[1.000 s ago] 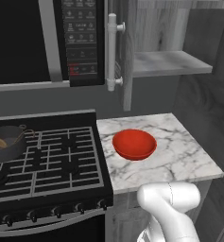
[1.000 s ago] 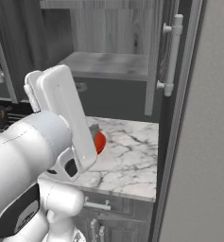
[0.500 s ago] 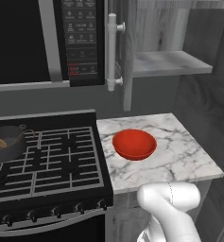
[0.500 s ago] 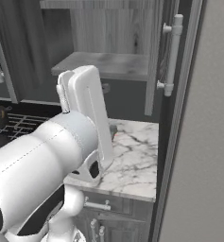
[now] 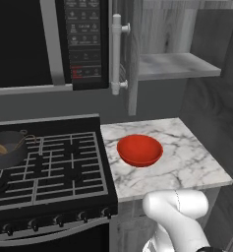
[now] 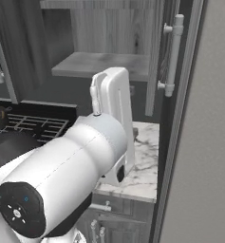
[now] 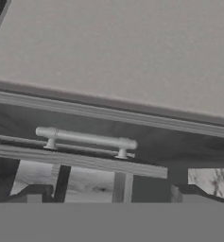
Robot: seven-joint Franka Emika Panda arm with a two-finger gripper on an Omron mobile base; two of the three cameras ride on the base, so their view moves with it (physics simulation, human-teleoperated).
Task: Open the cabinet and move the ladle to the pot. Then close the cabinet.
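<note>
The cabinet (image 5: 177, 65) stands open, with a bare grey shelf inside. Its left door (image 5: 132, 59) is swung out edge-on beside the microwave, and its right door (image 6: 173, 52) is swung out too. On the stove's left burner sits the dark pot (image 5: 7, 149), and the ladle (image 5: 0, 148) lies in it, tan end showing. In the hand view my gripper (image 7: 113, 196) is open with nothing between its fingertips (image 7: 35, 194). A silvery bar handle (image 7: 85, 138) of a cabinet door lies a little ahead of it.
A red bowl (image 5: 140, 150) sits on the marble counter (image 5: 196, 167) right of the black stove (image 5: 54, 172). The black microwave (image 5: 49, 44) hangs above the stove. A tall grey panel (image 6: 209, 142) closes the right side. My white arm (image 6: 85, 156) fills the foreground.
In the right base view my arm has swung to the right and nearer the camera. Pot, ladle, bowl and cabinet doors have stayed put.
</note>
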